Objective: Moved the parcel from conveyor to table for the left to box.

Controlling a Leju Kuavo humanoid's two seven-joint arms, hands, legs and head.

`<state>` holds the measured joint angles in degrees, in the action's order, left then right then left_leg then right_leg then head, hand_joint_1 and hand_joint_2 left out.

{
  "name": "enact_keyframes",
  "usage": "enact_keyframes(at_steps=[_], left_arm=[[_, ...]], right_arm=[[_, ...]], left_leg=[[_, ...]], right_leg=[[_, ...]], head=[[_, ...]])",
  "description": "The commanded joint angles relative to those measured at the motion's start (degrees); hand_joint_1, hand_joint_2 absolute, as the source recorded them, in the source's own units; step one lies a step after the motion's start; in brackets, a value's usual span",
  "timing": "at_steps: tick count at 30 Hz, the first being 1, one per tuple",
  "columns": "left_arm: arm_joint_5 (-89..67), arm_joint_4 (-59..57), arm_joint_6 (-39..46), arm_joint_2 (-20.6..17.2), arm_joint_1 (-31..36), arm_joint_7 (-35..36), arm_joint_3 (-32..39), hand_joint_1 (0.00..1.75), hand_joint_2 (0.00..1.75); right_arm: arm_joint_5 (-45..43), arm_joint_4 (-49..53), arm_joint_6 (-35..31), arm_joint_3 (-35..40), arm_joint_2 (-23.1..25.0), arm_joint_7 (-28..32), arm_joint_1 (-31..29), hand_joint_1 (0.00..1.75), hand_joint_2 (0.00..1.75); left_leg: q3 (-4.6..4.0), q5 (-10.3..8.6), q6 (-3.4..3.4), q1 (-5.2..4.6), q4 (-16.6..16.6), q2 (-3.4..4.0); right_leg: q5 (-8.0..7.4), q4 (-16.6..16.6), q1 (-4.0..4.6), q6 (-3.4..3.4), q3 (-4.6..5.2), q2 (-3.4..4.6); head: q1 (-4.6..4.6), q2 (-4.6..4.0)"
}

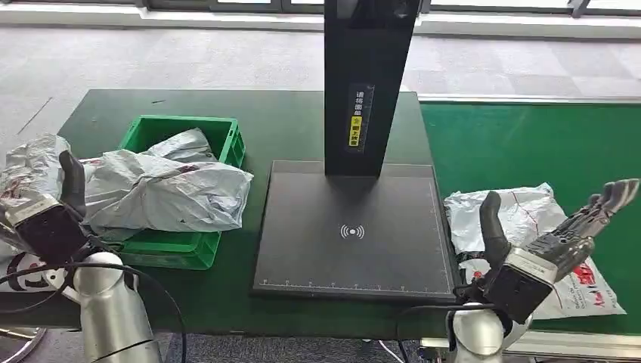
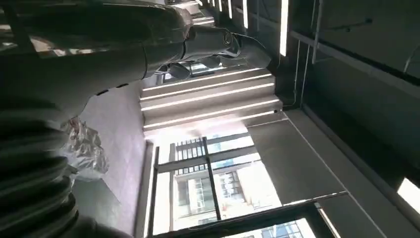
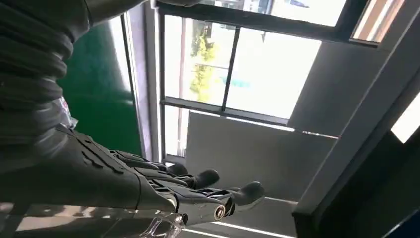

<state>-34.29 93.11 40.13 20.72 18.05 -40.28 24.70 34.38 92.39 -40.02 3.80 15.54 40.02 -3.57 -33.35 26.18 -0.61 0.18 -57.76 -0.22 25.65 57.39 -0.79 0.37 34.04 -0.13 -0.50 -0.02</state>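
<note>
The right hand (image 1: pixel 555 246) hovers palm-up with its fingers spread and its thumb raised, holding nothing; the right wrist view shows the same fingers stretched out flat and apart against the windows. Directly beneath and just beyond this hand lies the parcel (image 1: pixel 514 215), a crumpled white mailer with red print, resting on the green conveyor (image 1: pixel 529 144); the hand is above its near edge, but whether the two touch I cannot tell. So the main step looks not yet done: the parcel sits on the belt and has not crossed to the black scanning pad (image 1: pixel 351 231) that lies on the table (image 1: pixel 287 121) just inward of the right hand, at the foot of a black upright post (image 1: pixel 368 76). The left hand (image 1: pixel 45 219) is raised at the table's other end with its thumb up; its fingers are hidden behind its own back, so I cannot tell whether they are spread or curled, and a silvery bag sits right behind it. Just inward of the left hand stands the green box (image 1: pixel 178 249), already heaped with grey bags (image 1: pixel 170 193) that spill over its rim. By my reading, what is left is the grasp, the carry to the table, and then the left hand's boxing.
</note>
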Motion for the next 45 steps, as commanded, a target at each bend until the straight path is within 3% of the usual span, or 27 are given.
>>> enact_keyframes(at_steps=[1,7,10,11,12,13,14,18,27,32,35,39,40,45], left_arm=[[1.6,4.0,-0.1,-0.7,-1.8,0.3,-4.0,0.00,1.75],[4.2,5.5,-0.1,-0.7,-2.9,0.3,-6.9,0.00,1.75],[15.6,4.8,-0.1,-4.1,-6.7,0.3,-18.5,0.00,1.75],[24.0,5.3,-2.3,-8.0,-8.1,0.3,-24.6,0.00,1.75],[27.8,7.0,-6.0,-9.3,-9.0,0.3,-26.9,0.00,1.75],[36.6,12.2,-24.6,-9.4,-12.4,0.3,-29.9,0.00,1.75],[35.1,14.1,-25.2,-8.0,-14.5,0.3,-32.2,0.00,1.75],[37.4,13.7,-29.0,-10.3,-14.3,0.3,-36.7,0.00,1.75],[34.3,12.6,-32.0,-12.9,-12.1,0.3,-43.0,0.00,1.75],[29.1,9.2,-29.1,-12.5,-11.7,1.4,-42.7,0.00,1.75],[28.8,8.1,-28.7,-12.2,-11.2,1.5,-42.4,0.00,1.75],[27.9,7.5,-28.0,-11.9,-11.1,2.6,-41.9,0.00,1.75],[27.7,7.0,-28.6,-12.1,-11.1,6.1,-41.8,0.00,1.75],[27.7,6.6,-28.5,-12.0,-11.0,6.1,-41.6,0.00,1.75]], right_arm=[[-0.5,-12.3,0.0,-8.3,0.9,0.0,-5.4,0.00,1.75],[1.3,-15.5,0.0,-11.1,1.0,-0.5,-6.2,0.00,1.75],[5.5,-19.5,0.0,-13.7,-0.4,-5.3,-8.1,0.00,1.75],[7.5,-20.9,0.0,-15.4,-1.1,-7.6,-8.9,0.00,1.75],[9.3,-22.2,0.0,-16.5,-1.7,-9.4,-9.6,0.00,1.75],[16.8,-27.8,0.0,-21.3,-4.7,-16.8,-13.7,0.00,1.75],[14.8,-33.0,0.1,-22.7,-8.0,-15.3,-16.8,0.00,1.75],[17.9,-39.3,0.0,-26.3,-10.1,-16.2,-20.7,0.00,1.75],[23.6,-54.5,0.0,-30.9,-13.9,-20.3,-30.8,0.00,1.75],[30.6,-65.2,0.0,-30.5,-16.3,-29.8,-36.2,0.00,1.75],[30.7,-66.0,0.0,-30.7,-16.7,-30.0,-36.1,0.00,1.75],[34.1,-69.9,2.5,-29.0,-17.7,-35.6,-36.8,0.00,1.75],[35.0,-70.4,3.9,-28.6,-18.0,-37.3,-36.7,0.00,1.75],[35.0,-70.4,3.8,-28.6,-18.0,-37.4,-36.5,0.00,1.75]], left_leg=[[0.10,0.01,0.00,0.08,0.1,0.09],[0.21,-0.04,0.02,0.07,0.2,0.06],[0.18,-0.03,0.02,0.07,0.2,-0.04],[0.14,-0.03,0.02,0.07,0.1,-0.06],[0.21,-0.07,0.02,0.05,0.2,-0.10],[0.17,-0.04,0.02,0.04,0.2,-0.08],[0.19,-0.06,0.02,0.05,0.2,-0.08],[0.11,-0.02,0.06,0.06,0.0,0.10],[0.08,-0.06,0.12,-0.02,0.1,0.01],[0.08,-0.04,0.11,-0.04,0.0,0.20],[0.09,-0.06,0.11,-0.04,0.0,0.09],[0.12,-0.07,0.12,-0.05,0.1,0.08],[0.14,-0.08,0.12,-0.02,0.1,0.11],[0.04,-0.06,0.11,-0.04,0.0,0.03]], right_leg=[[-0.05,-0.2,0.09,-0.02,-0.13,0.08],[-0.08,-0.3,0.08,-0.02,-0.24,0.05],[-0.06,-0.3,0.07,-0.01,-0.26,-0.04],[-0.05,-0.2,0.07,-0.01,-0.23,-0.06],[-0.06,-0.3,0.06,-0.01,-0.29,-0.10],[-0.04,-0.2,0.05,0.00,-0.25,-0.08],[-0.07,-0.3,0.05,0.00,-0.27,-0.07],[-0.09,-0.2,0.07,0.05,-0.12,0.11],[-0.20,-0.3,-0.01,0.15,-0.17,0.05],[-0.21,-0.2,-0.03,0.14,-0.09,0.24],[-0.18,-0.2,-0.03,0.14,-0.11,0.12],[-0.18,-0.2,-0.04,0.14,-0.16,0.11],[-0.22,-0.3,-0.02,0.12,-0.18,0.13],[-0.16,-0.2,-0.04,0.13,-0.09,0.06]], head=[[0.00,0.00],[0.00,0.00],[0.00,0.00],[0.00,0.00],[0.00,0.00],[0.00,0.00],[0.00,0.00],[0.02,0.00],[0.00,0.00],[0.00,0.00],[0.00,0.00],[0.00,0.00],[0.00,0.00],[0.00,0.00]])
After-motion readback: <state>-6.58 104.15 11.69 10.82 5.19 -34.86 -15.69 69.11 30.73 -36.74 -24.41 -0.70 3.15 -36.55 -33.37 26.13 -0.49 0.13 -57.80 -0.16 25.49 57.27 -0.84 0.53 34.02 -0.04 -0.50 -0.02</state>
